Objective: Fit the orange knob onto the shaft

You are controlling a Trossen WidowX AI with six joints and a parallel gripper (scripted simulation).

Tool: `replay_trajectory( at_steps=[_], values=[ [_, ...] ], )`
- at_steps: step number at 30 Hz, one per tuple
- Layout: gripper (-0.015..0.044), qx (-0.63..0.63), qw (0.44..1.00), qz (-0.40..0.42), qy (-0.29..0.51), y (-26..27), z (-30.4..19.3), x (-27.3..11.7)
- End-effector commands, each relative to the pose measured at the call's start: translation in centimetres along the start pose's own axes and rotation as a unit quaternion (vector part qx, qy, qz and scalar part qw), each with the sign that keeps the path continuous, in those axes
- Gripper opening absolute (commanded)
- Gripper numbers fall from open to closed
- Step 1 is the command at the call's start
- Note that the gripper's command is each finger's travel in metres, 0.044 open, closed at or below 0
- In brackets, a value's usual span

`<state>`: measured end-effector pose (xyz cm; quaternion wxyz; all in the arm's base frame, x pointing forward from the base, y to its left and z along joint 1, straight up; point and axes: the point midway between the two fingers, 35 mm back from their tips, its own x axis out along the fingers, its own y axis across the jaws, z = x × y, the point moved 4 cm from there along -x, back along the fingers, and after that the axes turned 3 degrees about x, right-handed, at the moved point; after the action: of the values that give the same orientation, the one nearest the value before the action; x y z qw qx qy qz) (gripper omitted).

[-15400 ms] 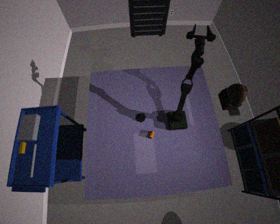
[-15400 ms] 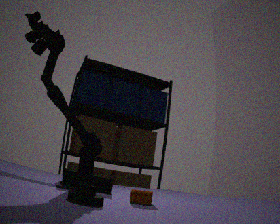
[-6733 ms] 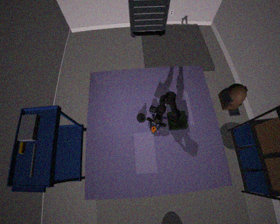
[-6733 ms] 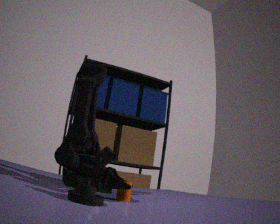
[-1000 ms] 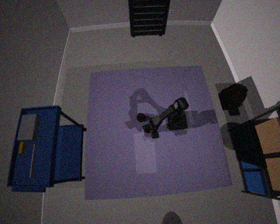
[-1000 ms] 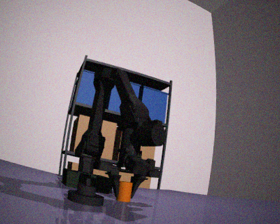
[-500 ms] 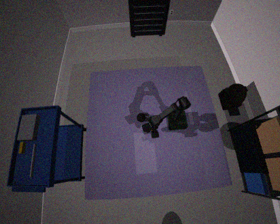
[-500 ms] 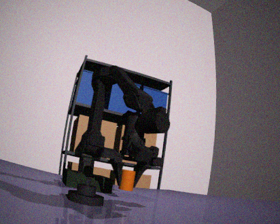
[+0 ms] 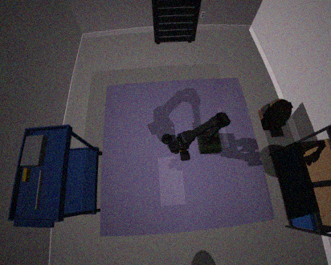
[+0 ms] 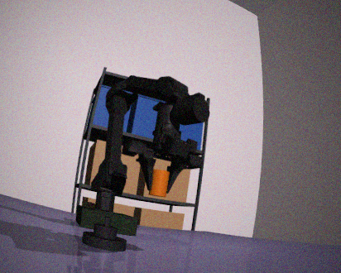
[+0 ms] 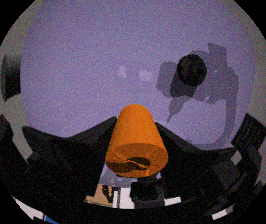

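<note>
The orange knob (image 10: pixel 159 183) (image 11: pixel 135 126) is upright in the air between the finger tips. My gripper (image 10: pixel 159 190) (image 11: pixel 135 123) is shut on it, one finger on each side. The knob's end face toward the wrist camera shows a dark recess; the flat side of its hole cannot be made out. The round pedestal (image 10: pixel 104 243) stands on the floor mat with the dark shaft (image 10: pixel 105 201) upright on it. In the exterior view the knob is right of the shaft and higher in the picture. In the wrist view the dark round pedestal (image 11: pixel 191 70) is at the upper right, apart from the knob.
The arm's dark green base block (image 9: pixel 210 144) (image 10: pixel 127 223) stands on the purple mat (image 9: pixel 129 201). A blue cart (image 9: pixel 81 181) is at the left, a shelf rack with boxes (image 9: pixel 326 161) at the right. A dark stool-like object (image 9: pixel 277 114) stands near the rack.
</note>
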<state>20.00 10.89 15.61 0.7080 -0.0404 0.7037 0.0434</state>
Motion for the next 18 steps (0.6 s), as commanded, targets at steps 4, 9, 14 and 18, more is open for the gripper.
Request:
replay_trajectory(
  at_steps=[4, 9, 14, 18],
  values=[
    [0.0000, 0.002, 1.000, 0.001, -0.006, -0.1, -0.1, -1.5],
    [0.0000, 0.002, 1.000, 0.001, -0.006, -0.6, 0.8, -1.2],
    [0.0000, 0.003, 1.000, 0.001, -0.007, -1.4, 1.9, -0.9],
    [0.0000, 0.007, 1.000, 0.000, -0.009, -2.0, 2.7, -0.6]
  ],
)
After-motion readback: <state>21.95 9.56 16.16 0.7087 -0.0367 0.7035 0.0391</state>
